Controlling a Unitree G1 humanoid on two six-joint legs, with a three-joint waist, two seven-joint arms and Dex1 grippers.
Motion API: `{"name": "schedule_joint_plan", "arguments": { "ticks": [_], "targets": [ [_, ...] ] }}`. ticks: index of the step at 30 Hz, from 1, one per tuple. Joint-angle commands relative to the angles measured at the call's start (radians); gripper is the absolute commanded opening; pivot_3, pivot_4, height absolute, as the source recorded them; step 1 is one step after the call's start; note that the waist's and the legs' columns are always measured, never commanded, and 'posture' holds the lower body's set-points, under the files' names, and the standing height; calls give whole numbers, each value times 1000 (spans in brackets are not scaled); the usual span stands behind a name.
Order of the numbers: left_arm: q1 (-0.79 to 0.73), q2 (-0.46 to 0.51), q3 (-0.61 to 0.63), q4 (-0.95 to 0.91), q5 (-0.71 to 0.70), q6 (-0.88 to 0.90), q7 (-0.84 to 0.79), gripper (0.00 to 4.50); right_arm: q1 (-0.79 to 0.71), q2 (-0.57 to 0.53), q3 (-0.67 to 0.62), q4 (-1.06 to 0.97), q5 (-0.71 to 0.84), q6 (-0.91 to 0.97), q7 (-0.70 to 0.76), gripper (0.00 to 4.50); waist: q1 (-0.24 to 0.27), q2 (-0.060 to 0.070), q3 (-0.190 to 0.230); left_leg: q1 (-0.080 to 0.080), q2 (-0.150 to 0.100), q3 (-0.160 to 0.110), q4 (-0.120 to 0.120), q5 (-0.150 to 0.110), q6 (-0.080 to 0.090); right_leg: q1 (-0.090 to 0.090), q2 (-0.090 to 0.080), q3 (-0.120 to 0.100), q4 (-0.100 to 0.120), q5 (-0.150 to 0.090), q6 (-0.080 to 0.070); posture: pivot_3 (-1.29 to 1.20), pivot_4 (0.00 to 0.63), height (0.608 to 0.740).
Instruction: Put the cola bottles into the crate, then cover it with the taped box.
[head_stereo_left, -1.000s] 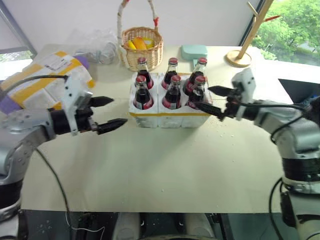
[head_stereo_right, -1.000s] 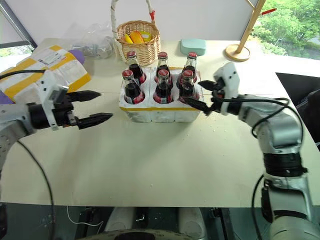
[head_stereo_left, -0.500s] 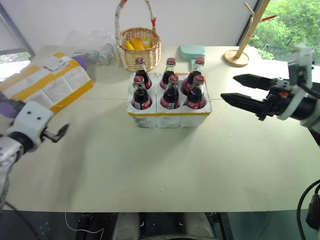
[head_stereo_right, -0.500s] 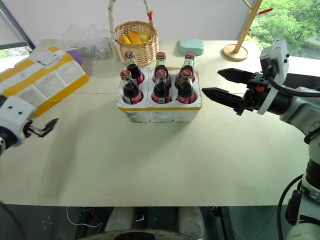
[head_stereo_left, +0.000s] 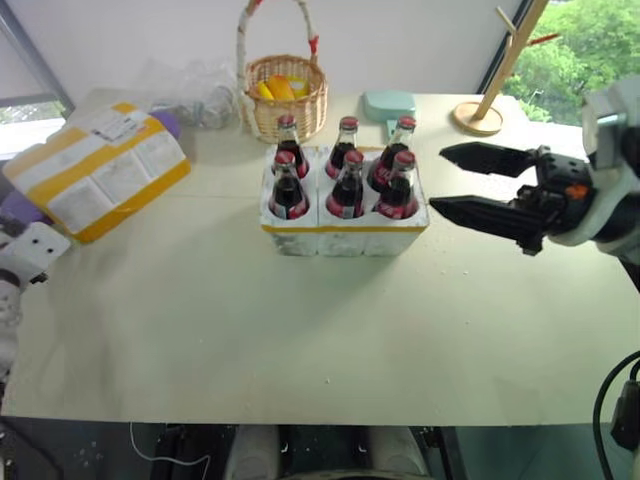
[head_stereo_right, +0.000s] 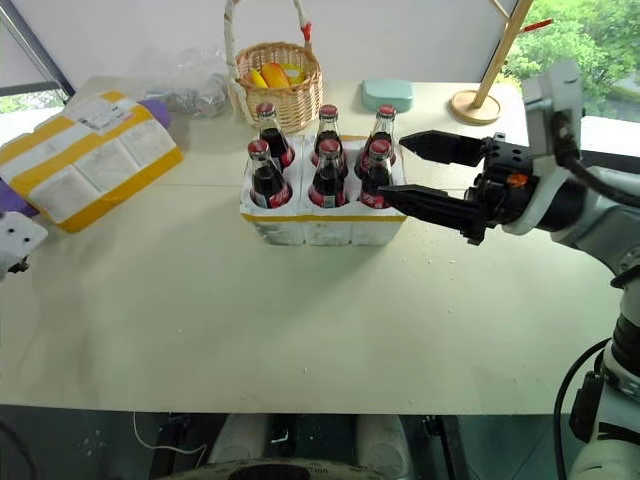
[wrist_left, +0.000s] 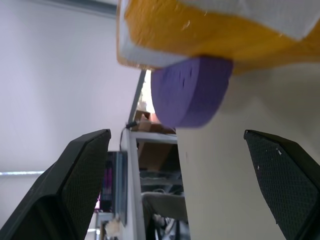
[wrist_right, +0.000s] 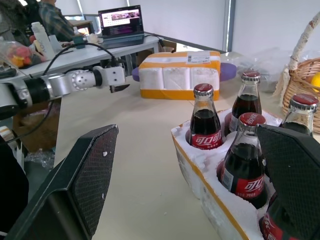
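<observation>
Several cola bottles (head_stereo_left: 346, 172) with red caps stand upright in the wells of the white crate (head_stereo_left: 343, 236) at mid-table. The taped box (head_stereo_left: 98, 170), white with yellow stripes and a label, lies tilted at the far left. My right gripper (head_stereo_left: 436, 178) hovers open just right of the crate, level and pointing at the bottles (wrist_right: 205, 120), holding nothing. My left gripper (wrist_left: 176, 132) is open and empty at the table's left edge, facing the underside of the taped box (wrist_left: 210, 30); in the head views its wrist housing (head_stereo_right: 14, 238) shows.
A purple disc (wrist_left: 192, 90) props up the taped box. Behind the crate stand a wicker basket (head_stereo_left: 287, 95) with yellow fruit, a teal lidded container (head_stereo_left: 388, 103), clear plastic bags (head_stereo_left: 190, 90) and a wooden stand (head_stereo_left: 480, 115). A person sits at a laptop desk (wrist_right: 120, 30) beyond the table.
My left arm has swung far left, from beside the crate to the table's edge near the taped box. My right gripper has pulled back and up from the bottles, staying open.
</observation>
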Motion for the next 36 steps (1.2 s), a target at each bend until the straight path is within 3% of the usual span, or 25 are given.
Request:
{"name": "schedule_joint_plan", "arguments": {
  "ticks": [1, 8, 22, 25, 31, 32, 36],
  "targets": [
    [-106, 9, -63, 159, 53, -88, 49, 4500, -1, -18, -29, -14, 17, -29, -8, 4490, -2, 0, 0, 0, 0, 1, 0, 0, 1, -1, -3, -5, 0, 1, 1, 0, 150, 740],
    [-280, -11, -126, 413, 53, -147, 72, 4500, 42, -36, -71, -22, 28, -41, -27, 4490, 2, 0, 0, 0, 0, 10, 1, -1, 4, -3, -9, -27, 3, 3, 4, 0, 150, 740],
    [-473, -44, -212, 592, 73, -149, 59, 4500, 82, -51, -109, -55, 67, -49, -90, 4490, 4, -4, 0, 0, -2, 15, 5, -3, 6, 0, -9, -29, 3, 4, 6, 0, 150, 740],
    [-479, -49, -212, 609, 58, -140, 54, 3632, 95, -58, -120, -59, 68, -51, -102, 4500, 3, -4, 0, 0, -2, 16, 5, -3, 6, -1, -9, -29, 3, 4, 6, 0, 150, 740],
    [-477, -53, -203, 623, 34, -118, 42, 566, 102, -65, -139, -54, 79, -50, -129, 4500, 4, -4, 0, 0, -2, 16, 5, -3, 6, -1, -9, -29, 3, 4, 6, 0, 150, 740],
    [-478, -53, -203, 623, 34, -117, 42, 237, 102, -66, -140, -54, 80, -51, -133, 4500, 4, -5, 0, 0, -2, 16, 5, -3, 6, -1, -9, -29, 3, 4, 6, 0, 150, 740],
    [-492, -54, -207, 621, 28, -115, 36, 91, 107, -69, -139, -49, 72, -56, -137, 4500, 4, -5, 0, 0, -2, 16, 5, -3, 6, 0, -9, -29, 3, 4, 6, 0, 150, 740]
  ]
}}
